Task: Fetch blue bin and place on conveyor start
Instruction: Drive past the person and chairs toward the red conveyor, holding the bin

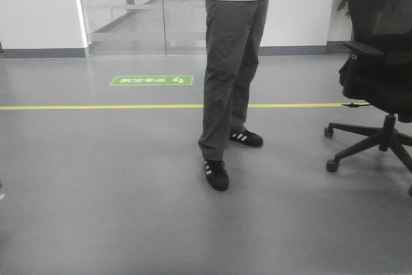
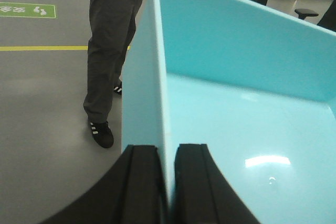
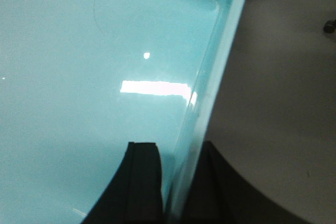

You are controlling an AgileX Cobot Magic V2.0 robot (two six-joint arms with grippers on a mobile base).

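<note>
Left end effector point(image 2: 167, 156), right end effector point(image 3: 178, 153) both pinching blue bin point(image 2: 247, 124) walls – green floor sign point(image 1: 151, 80) unreadable, grey floor point(image 1: 96, 191)

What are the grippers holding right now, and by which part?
Both hold the blue bin. The left gripper clamps its left wall at the rim, one finger inside, one outside; the right gripper clamps the right wall likewise.
</note>
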